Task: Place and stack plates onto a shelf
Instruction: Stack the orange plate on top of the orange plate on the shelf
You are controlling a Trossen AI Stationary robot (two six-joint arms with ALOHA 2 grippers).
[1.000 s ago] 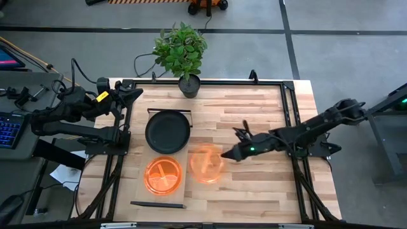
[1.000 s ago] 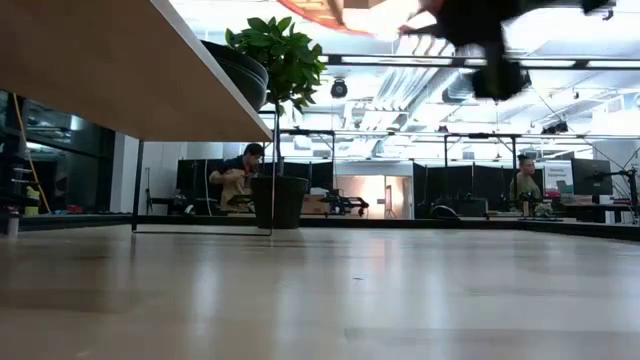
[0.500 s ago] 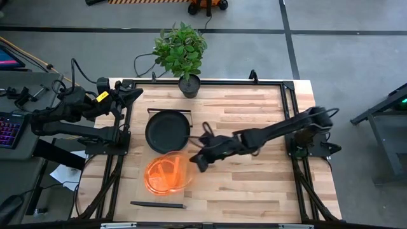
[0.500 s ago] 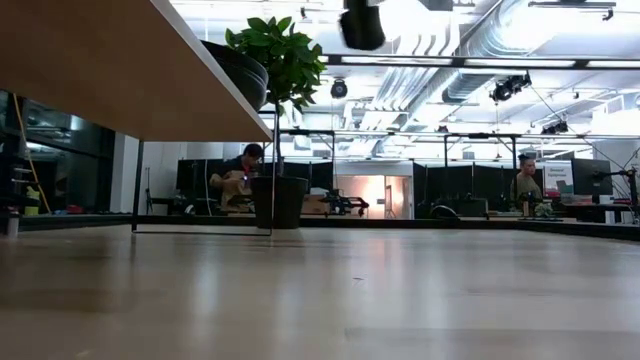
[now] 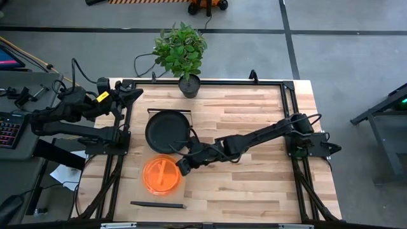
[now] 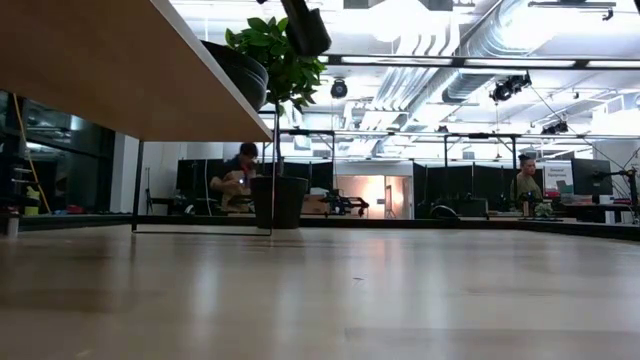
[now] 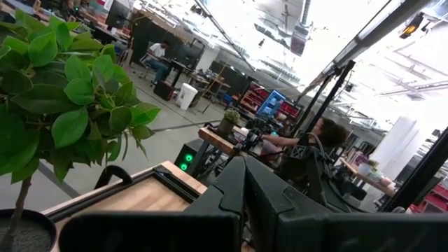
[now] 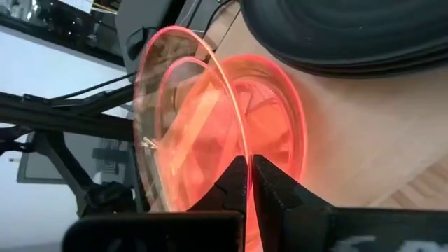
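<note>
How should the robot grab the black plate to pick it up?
Best by its rim. The black plate lies flat on the shelf, so only the thin raised edge gives fingers something to pinch. Probably from its right side, which faces the right gripper, now shut on an orange plate. The left gripper waits at the table's corner.

In the high view the right gripper (image 5: pixel 181 168) covers part of the orange plates' (image 5: pixel 161 175) rim, and how many lie stacked there cannot be told. In the low view the shelf (image 6: pixel 120 60) is cut off at the edge and hides its orange plates.
</note>
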